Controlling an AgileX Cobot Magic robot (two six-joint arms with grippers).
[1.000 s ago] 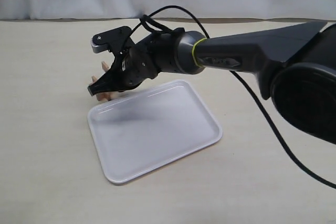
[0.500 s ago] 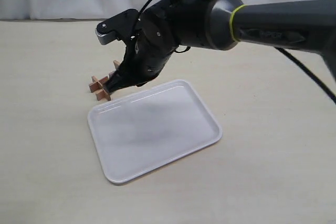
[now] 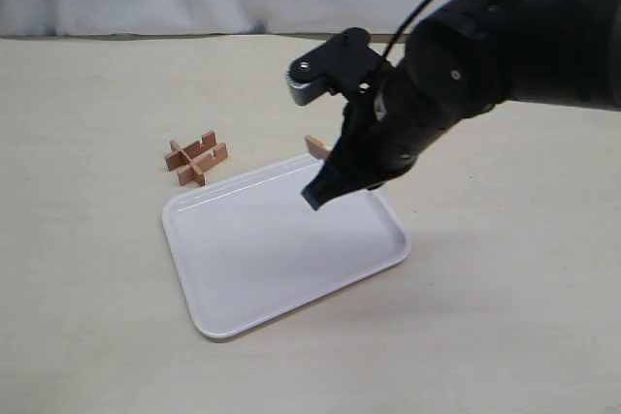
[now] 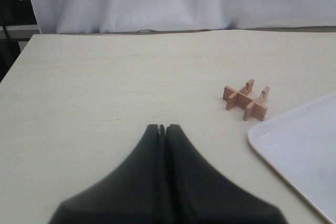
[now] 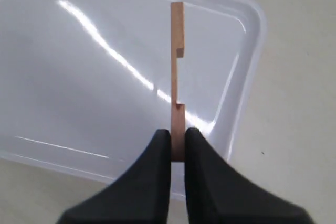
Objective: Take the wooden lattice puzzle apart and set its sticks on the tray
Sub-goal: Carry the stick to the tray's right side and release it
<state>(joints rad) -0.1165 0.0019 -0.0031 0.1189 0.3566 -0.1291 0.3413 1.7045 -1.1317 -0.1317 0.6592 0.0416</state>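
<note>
The right gripper (image 5: 177, 136) pinches one notched stick (image 5: 177, 61) above the white tray (image 5: 79, 77). The wooden lattice puzzle (image 3: 197, 158), maybe three sticks, lies on the table (image 3: 97, 288) beside the tray. The left gripper (image 4: 162, 128) is closed, empty.

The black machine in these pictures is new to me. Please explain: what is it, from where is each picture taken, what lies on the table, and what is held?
It is a robot with two arms, each ending in a gripper. The wide picture comes from a camera off the arms, the other two from cameras on the wrists. On the beige table lie a large white plastic tray and, beside it, a small reddish-brown wooden lattice puzzle. The right gripper is shut on one notched wooden stick above the tray. The left gripper is shut and holds nothing.
</note>
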